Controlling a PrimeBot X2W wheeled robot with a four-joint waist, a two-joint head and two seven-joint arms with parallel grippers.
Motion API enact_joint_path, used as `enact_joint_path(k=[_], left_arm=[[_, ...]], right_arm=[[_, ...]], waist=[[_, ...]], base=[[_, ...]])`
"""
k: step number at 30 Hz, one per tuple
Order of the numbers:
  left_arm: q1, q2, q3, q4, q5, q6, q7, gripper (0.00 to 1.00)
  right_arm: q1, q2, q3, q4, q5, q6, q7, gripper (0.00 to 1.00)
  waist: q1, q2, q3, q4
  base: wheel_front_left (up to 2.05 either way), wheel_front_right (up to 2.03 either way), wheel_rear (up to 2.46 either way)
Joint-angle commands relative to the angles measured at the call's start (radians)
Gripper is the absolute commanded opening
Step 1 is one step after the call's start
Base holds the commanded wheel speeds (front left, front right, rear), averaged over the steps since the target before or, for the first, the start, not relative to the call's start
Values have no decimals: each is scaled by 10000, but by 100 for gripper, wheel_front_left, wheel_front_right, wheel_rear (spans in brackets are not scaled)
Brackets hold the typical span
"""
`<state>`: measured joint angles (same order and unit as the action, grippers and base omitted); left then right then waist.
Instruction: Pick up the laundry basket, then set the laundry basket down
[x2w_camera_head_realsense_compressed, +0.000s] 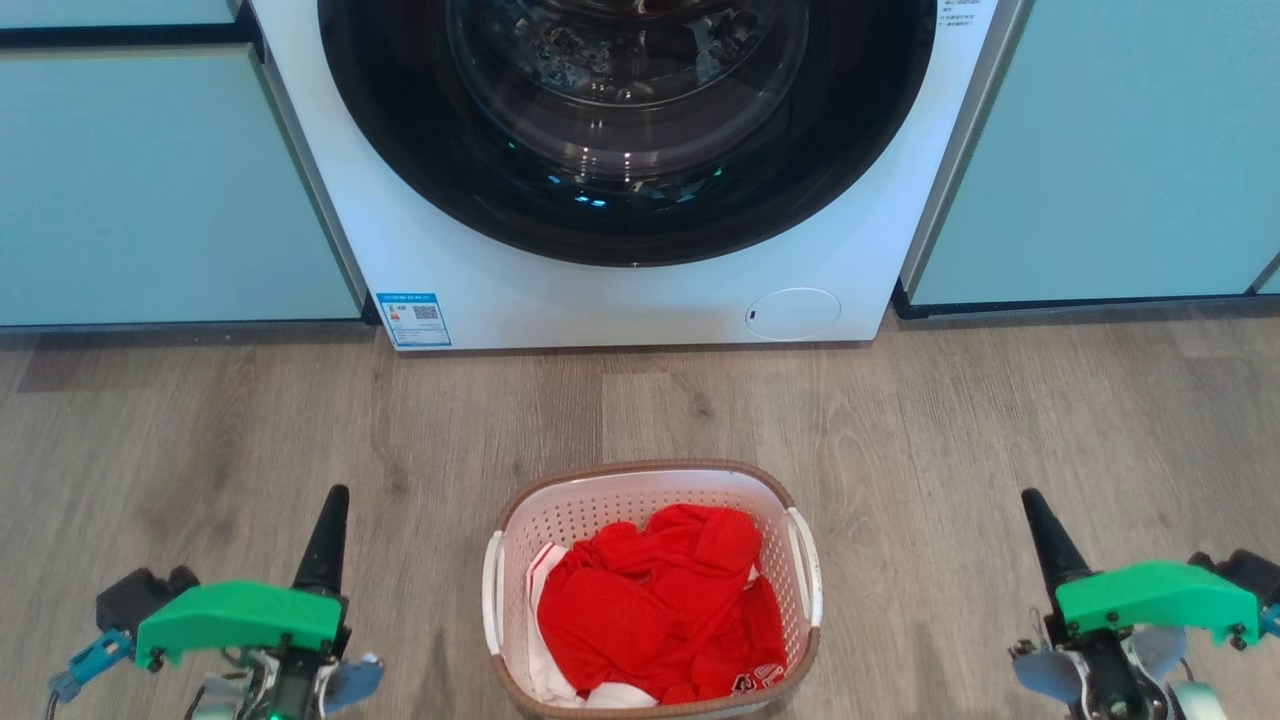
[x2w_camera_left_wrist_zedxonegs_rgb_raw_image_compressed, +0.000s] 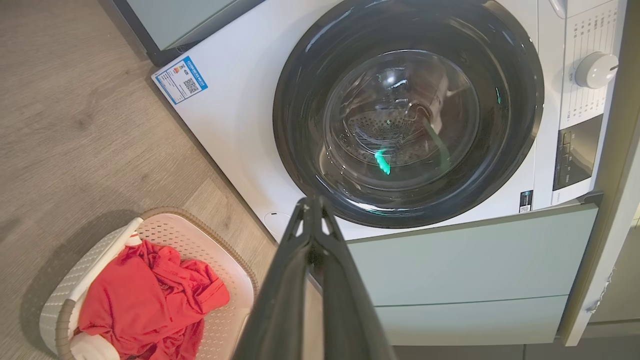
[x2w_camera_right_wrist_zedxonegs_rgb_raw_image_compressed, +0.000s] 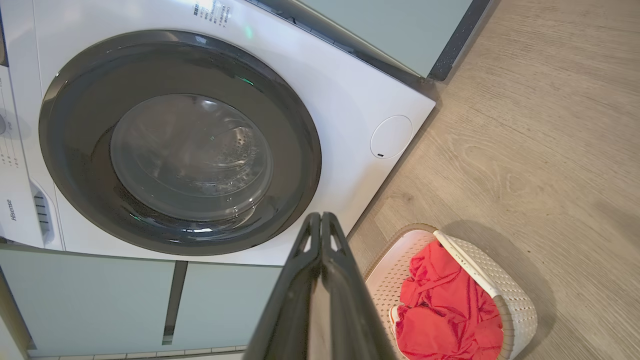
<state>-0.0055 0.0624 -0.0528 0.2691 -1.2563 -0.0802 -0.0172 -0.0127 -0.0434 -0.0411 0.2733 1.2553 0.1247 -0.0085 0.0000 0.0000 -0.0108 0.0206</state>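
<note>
White laundry basket (x2w_camera_head_realsense_compressed: 652, 478) upright on floor

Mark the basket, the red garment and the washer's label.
basket (x2w_camera_head_realsense_compressed: 590, 510), head view, perforated back wall.
red garment (x2w_camera_head_realsense_compressed: 660, 605), head view, middle of the cloth.
label (x2w_camera_head_realsense_compressed: 413, 319), head view, centre of the sticker.

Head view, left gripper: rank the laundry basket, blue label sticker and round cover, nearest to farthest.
1. laundry basket, on the floor just right of the left gripper.
2. blue label sticker, ahead on the washer, lower left corner.
3. round cover, washer's lower right, farthest across.
</note>
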Motion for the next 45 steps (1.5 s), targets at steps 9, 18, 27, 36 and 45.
enact_joint_path(k=[9, 18, 27, 36, 45], left_arm=[[-695, 120, 601, -286, -1118, -189, 314, 0], [-792, 111, 845, -275, -1964, -290, 553, 0], [-902, 100, 1124, -262, -2917, -403, 825, 0], [-1001, 87, 1378, -251, -3763, -504, 1073, 0], [-1003, 65, 1409, -250, -3737, -504, 1098, 0]], right_arm=[[-660, -215, -91, -315, 1104, 48, 317, 0], [-747, -216, -228, -310, 1933, 52, 551, 0], [-845, -217, -384, -303, 2868, 56, 817, 0], [-933, -214, -527, -297, 3699, 60, 1057, 0], [-935, -198, -550, -296, 3680, 60, 1076, 0]], waist=[[0, 0, 38, -56], [0, 0, 70, -103], [0, 0, 107, -157], [0, 0, 139, -206], [0, 0, 139, -206]], base=[[0, 0, 0], [0, 0, 0], [0, 0, 0], [0, 0, 0], [0, 0, 0]])
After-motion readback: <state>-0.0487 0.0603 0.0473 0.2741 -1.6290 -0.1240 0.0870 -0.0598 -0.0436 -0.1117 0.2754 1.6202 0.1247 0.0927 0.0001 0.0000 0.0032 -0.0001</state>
